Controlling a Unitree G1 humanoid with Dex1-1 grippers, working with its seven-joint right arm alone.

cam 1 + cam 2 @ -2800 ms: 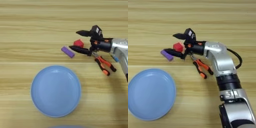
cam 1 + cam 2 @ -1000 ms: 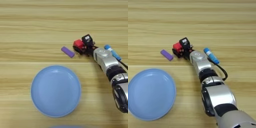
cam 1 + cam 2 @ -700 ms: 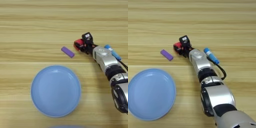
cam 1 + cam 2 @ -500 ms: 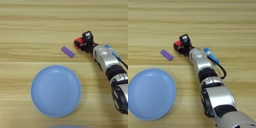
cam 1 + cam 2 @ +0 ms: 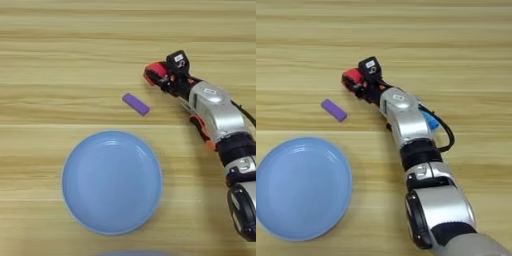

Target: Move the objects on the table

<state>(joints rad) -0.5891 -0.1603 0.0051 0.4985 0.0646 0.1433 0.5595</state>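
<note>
Your right hand (image 5: 162, 79) sits closed around the small red cube (image 5: 155, 71) at the far side of the bench (image 5: 60, 50), up and right of the purple block (image 5: 136, 104). The cube looks light and rigid, with flat faces; I judge opposite faces the surest hold. The blue plate (image 5: 112, 181) lies near, well apart from both.

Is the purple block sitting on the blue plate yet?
No, the purple block lies on the bare table, apart from the blue plate.
</note>
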